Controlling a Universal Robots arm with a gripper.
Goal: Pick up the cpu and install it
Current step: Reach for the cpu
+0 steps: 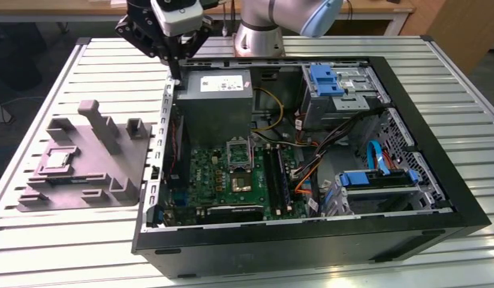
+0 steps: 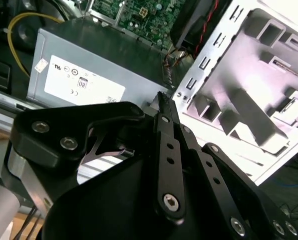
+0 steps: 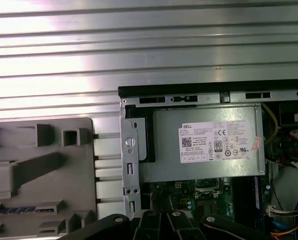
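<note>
The cpu (image 1: 57,159) is a small pale silver square lying flat in a pocket of the grey moulded tray (image 1: 111,174), at the exterior view's left. My gripper (image 1: 175,73) hangs above the far left corner of the open computer case (image 1: 439,180), well away from the cpu and higher than it. Its black fingers meet at a point in the second wrist view, so the gripper (image 2: 161,98) is shut and holds nothing. The black socket (image 1: 239,159) with its metal frame sits on the green motherboard (image 1: 207,180) inside the case.
A grey power supply (image 1: 215,102) with a white label lies in the case right below the gripper. Cables (image 1: 327,144), blue drive brackets (image 1: 325,79) and a drive cage (image 1: 375,180) fill the case's right half. The slatted metal table (image 1: 71,72) surrounds tray and case.
</note>
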